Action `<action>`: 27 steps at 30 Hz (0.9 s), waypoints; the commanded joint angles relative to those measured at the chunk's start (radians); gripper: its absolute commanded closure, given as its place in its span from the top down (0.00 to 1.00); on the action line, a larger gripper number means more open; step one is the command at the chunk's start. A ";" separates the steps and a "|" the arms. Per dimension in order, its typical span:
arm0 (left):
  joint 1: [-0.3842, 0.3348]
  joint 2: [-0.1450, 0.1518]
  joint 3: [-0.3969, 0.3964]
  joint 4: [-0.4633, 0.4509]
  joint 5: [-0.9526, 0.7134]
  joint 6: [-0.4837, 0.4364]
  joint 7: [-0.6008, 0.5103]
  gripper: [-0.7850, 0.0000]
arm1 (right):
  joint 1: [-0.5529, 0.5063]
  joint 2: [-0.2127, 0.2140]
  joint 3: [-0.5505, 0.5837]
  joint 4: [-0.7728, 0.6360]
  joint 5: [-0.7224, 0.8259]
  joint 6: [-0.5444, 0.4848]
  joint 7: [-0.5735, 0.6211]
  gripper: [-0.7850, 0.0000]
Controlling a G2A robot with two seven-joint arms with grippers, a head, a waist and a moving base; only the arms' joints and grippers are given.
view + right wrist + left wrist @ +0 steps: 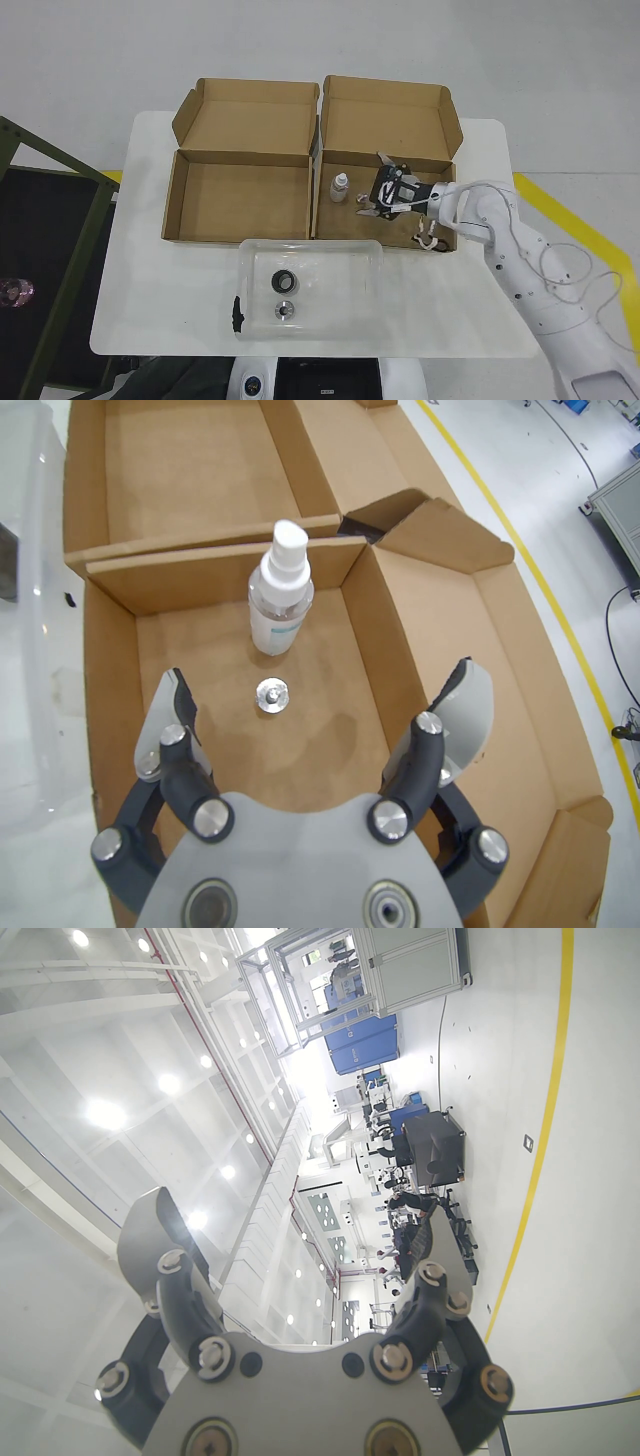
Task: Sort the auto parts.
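Observation:
My right gripper [320, 680] hangs open above the right cardboard box [370, 610], with nothing between its fingers. A small round silver part [272, 696] lies on the box floor just ahead of the fingertips. Behind it a white spray bottle [281, 595] stands upright near the box's wall. From above, the right gripper [372, 190] hangs beside the bottle [340, 187], over that box [345, 222]. A clear plastic tray [372, 290] in front holds a black ring [286, 281] and a silver part [287, 309]. My left gripper [295, 1213] is open and points up at a hall ceiling.
The left cardboard box [240, 195] has a bare floor and its lid flap stands open. A small black piece [238, 315] lies at the tray's left edge. The white table [140, 250] ends close to the tray's front.

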 commanded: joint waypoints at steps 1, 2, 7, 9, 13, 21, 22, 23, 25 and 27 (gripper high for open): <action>0.000 0.000 0.000 0.000 0.000 0.000 0.000 1.00 | -0.026 0.004 0.018 -0.039 0.029 0.003 -0.001 1.00; 0.000 0.000 0.000 0.000 0.000 0.000 0.000 1.00 | -0.039 0.006 0.026 -0.060 0.037 0.006 0.002 1.00; 0.000 0.000 0.000 0.000 0.000 0.000 0.000 1.00 | -0.109 0.011 0.045 -0.168 0.068 0.038 0.002 1.00; 0.000 0.000 0.000 0.000 0.000 0.000 0.000 1.00 | -0.136 0.012 0.045 -0.213 0.073 0.052 0.010 1.00; 0.000 0.000 0.000 0.000 0.000 0.000 0.000 1.00 | -0.174 0.010 0.020 -0.283 0.084 0.059 0.017 1.00; 0.000 0.000 0.000 0.000 0.000 0.000 0.000 1.00 | -0.182 -0.007 -0.074 -0.330 0.090 0.066 0.012 1.00; 0.000 0.000 0.000 0.000 0.000 0.000 0.000 1.00 | -0.181 -0.010 -0.088 -0.333 0.089 0.072 0.014 1.00; 0.000 0.000 0.000 0.000 0.000 0.000 0.000 1.00 | -0.181 -0.013 -0.103 -0.336 0.090 0.075 0.016 1.00; 0.000 0.000 0.000 0.000 0.000 0.000 0.000 1.00 | -0.177 -0.019 -0.127 -0.336 0.088 0.084 0.019 1.00; 0.000 0.000 0.000 0.000 0.000 0.000 0.000 1.00 | -0.172 -0.024 -0.149 -0.336 0.081 0.089 0.025 1.00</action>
